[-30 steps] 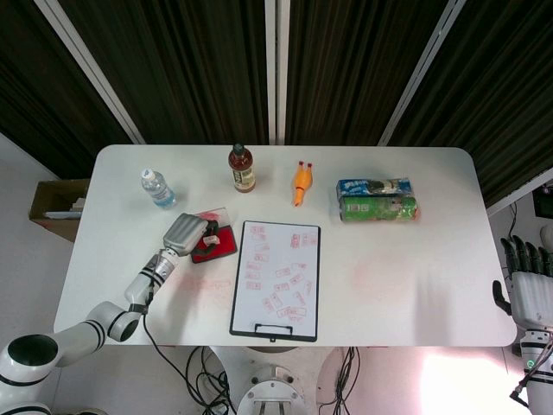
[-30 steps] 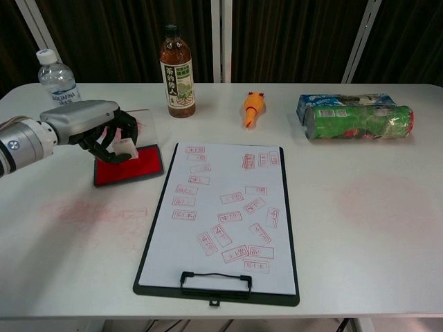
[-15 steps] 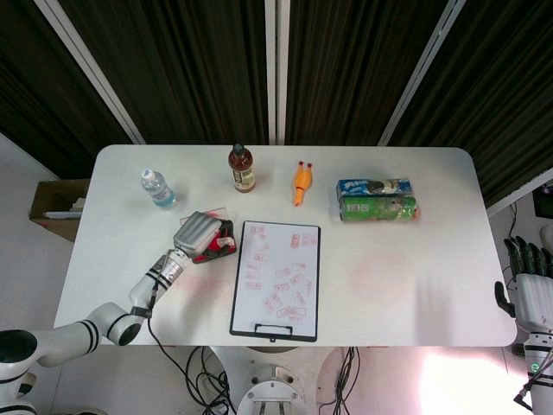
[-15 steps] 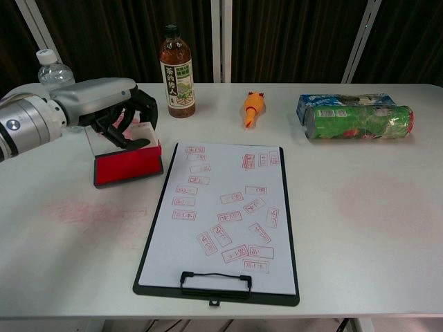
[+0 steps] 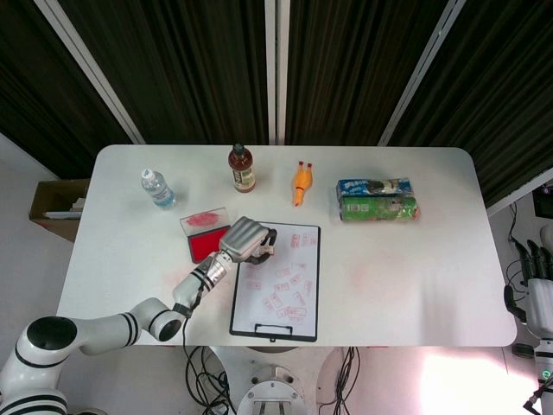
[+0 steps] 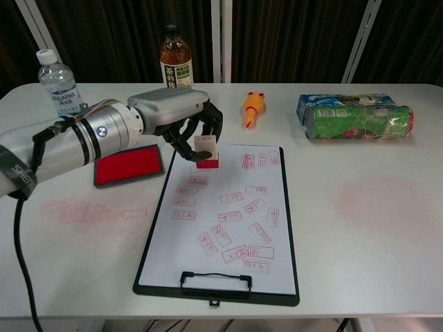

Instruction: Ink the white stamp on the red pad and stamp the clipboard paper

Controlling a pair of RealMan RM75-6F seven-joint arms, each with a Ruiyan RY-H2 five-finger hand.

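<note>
While the left hand [image 6: 181, 123] pinches the stamp [image 6: 205, 151] above the paper's [image 6: 228, 228] far-left corner, inked face down, it should descend squarely onto a blank patch. Pad [image 6: 129, 164] lies beside the clipboard [image 6: 149, 259]. Right hand [image 5: 539, 290] hangs empty, fingers apart.

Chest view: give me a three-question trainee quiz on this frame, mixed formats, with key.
1. True or false: the left robot hand holds the white stamp over the clipboard paper.
2. The red pad lies: A) left of the clipboard B) right of it C) on it.
3. Fill in: the orange toy lies between the tea bottle and the ___ packs.

Key: 1 true; 2 A; 3 snack.
</note>
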